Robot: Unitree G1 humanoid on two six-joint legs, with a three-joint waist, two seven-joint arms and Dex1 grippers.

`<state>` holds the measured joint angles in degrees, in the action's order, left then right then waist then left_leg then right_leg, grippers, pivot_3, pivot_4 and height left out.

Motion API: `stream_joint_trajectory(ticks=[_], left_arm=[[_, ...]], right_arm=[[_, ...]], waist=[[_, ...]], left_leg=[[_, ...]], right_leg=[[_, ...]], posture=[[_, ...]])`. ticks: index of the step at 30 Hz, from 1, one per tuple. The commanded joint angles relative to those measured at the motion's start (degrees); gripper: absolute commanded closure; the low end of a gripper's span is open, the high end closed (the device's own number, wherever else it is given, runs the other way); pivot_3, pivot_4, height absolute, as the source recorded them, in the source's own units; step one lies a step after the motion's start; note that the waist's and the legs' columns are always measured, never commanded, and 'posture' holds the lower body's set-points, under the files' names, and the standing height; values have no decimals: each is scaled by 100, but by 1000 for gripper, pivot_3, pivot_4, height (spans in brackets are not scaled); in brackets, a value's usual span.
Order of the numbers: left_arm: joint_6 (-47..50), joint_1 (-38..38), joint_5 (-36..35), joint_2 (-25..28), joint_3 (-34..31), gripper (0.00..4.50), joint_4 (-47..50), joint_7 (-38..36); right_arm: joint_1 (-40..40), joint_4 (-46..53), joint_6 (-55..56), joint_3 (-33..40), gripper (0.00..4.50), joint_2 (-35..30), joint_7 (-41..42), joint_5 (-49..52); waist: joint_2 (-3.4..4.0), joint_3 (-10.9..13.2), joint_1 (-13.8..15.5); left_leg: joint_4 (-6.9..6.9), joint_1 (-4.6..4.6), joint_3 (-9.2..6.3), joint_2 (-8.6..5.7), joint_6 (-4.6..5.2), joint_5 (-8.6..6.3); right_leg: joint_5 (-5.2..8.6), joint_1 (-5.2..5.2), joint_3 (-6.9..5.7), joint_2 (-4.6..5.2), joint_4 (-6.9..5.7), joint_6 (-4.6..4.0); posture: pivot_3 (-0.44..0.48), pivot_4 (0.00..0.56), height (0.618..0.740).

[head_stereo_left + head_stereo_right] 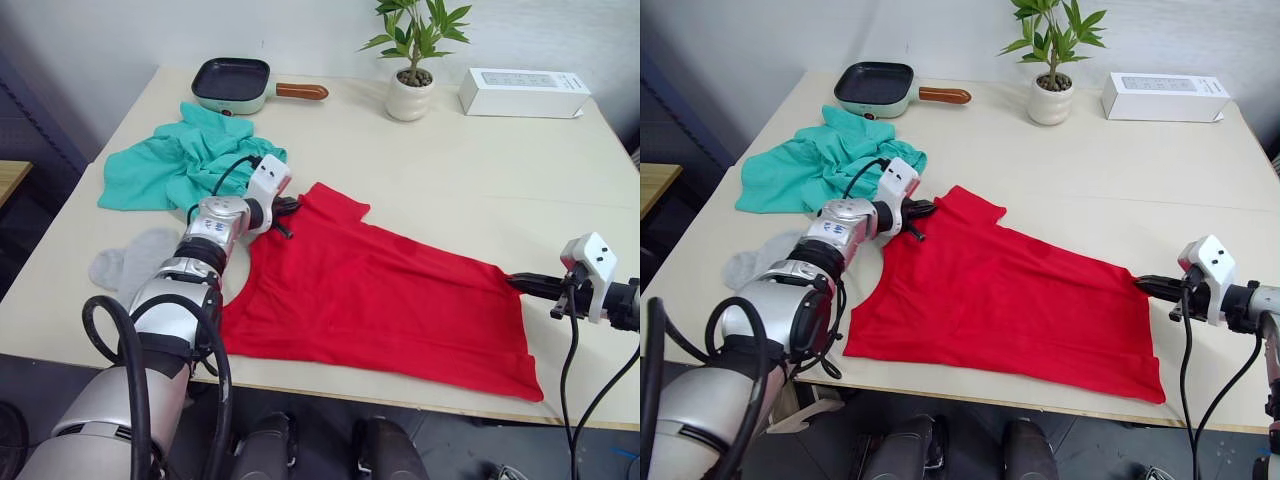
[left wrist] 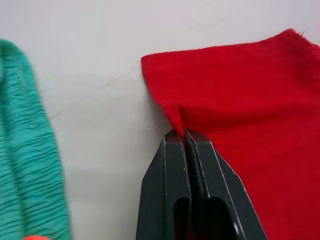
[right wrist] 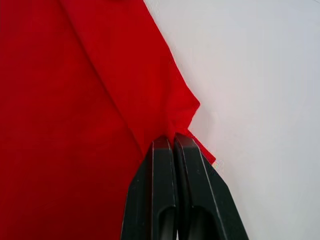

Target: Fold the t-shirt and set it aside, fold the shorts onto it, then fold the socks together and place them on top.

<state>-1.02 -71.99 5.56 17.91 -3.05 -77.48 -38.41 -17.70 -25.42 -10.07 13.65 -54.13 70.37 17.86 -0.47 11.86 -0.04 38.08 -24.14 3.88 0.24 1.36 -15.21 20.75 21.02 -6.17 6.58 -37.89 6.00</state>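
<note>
The t-shirt (image 1: pixel 380 300) lies spread across the centre of the frame, and I've got it pinched at both ends: my left gripper (image 2: pixel 183 136) clamped on the sleeve edge, my right gripper (image 3: pixel 170 142) clamped on the hem corner. I should lift both together, level and taut. Upper left, the frying pan (image 1: pixel 232 84) sits empty; the shorts (image 1: pixel 180 160) are bunched below it, with the socks (image 1: pixel 130 258) at mid-left.

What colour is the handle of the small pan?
Brown, on the pan; clearest in the left eye view.
</note>
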Motion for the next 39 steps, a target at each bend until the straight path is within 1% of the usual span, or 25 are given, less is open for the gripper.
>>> stream_joint_trajectory(ticks=[1, 6, 12, 17, 21, 26, 30, 34, 37, 39], left_arm=[[-137, -53, -157, 262, -139, 4489, 174, -528], [-284, 44, -205, 545, -103, 4489, 326, -1298], [-587, 114, -178, 712, -51, 4489, 483, -1665], [-808, 272, -287, 834, -96, 4489, 768, -1944], [-1167, 719, -228, 963, 68, 4489, 1224, -2253], [-1024, 1513, -501, 992, 31, 4489, 2272, -2380], [-811, 2353, -569, 1035, 172, 4489, 3435, -2357], [-307, 3048, -596, 1031, 227, 4489, 4479, -2036], [119, 3294, -659, 1071, 254, 4489, 4969, -1915], [534, 3322, -762, 1165, 247, 4489, 5181, -1985]], right_arm=[[-51, 85, 16, 142, 4500, -61, -25, 94], [-39, 28, 87, 147, 4500, -28, -36, 90], [-142, 14, 97, 265, 4500, 42, -153, 205], [-289, 49, -13, 567, 4500, 62, -348, 487], [46, 440, -183, 787, 4500, 77, -356, 709], [862, 1103, -317, 1025, 4500, 143, -373, 912], [1391, 1258, -155, 1043, 4500, 235, -450, 816], [1565, 1072, 274, 819, 4500, 370, -620, 473], [1586, 1033, 386, 670, 4500, 376, -650, 330], [1546, 1023, 183, 626, 4500, 322, -714, 312]], waist=[[0, 0, 0], [0, 0, 2], [0, 0, 2], [1, 0, -3], [1, -1, 0], [1, -1, 6], [1, -3, 9], [1, -3, 6], [1, -3, 8], [1, -3, 8]], left_leg=[[0, 0, 0, 0, 0, 0], [1, 0, 0, -1, 0, 0], [1, 0, 0, -1, 0, 0], [1, 0, 0, 1, 0, 0], [1, 0, 0, 0, 0, 0], [1, 0, -2, 1, 1, 0], [3, 3, -4, 1, 3, -1], [5, 9, -6, 2, 3, -1], [7, 21, -10, 5, 4, -1], [3, 33, -10, 4, 4, -1]], right_leg=[[0, 0, 0, 0, 0, 0], [0, 0, 0, 0, 0, 0], [0, 0, 0, 1, 0, 0], [0, 1, 0, 0, -2, 0], [0, 0, 0, 0, -2, 0], [0, -2, 0, 0, -1, 0], [0, -8, 3, 2, 1, 0], [0, -16, 5, 4, 1, 0], [0, -31, 5, 3, 1, 0], [0, -42, 6, 4, 4, 0]], posture=[[0, 150, 740], [0, 150, 740], [0, 150, 740], [0, 150, 740], [0, 150, 740], [0, 150, 740], [0, 150, 740], [0, 150, 740], [0, 150, 740], [0, 150, 740]])
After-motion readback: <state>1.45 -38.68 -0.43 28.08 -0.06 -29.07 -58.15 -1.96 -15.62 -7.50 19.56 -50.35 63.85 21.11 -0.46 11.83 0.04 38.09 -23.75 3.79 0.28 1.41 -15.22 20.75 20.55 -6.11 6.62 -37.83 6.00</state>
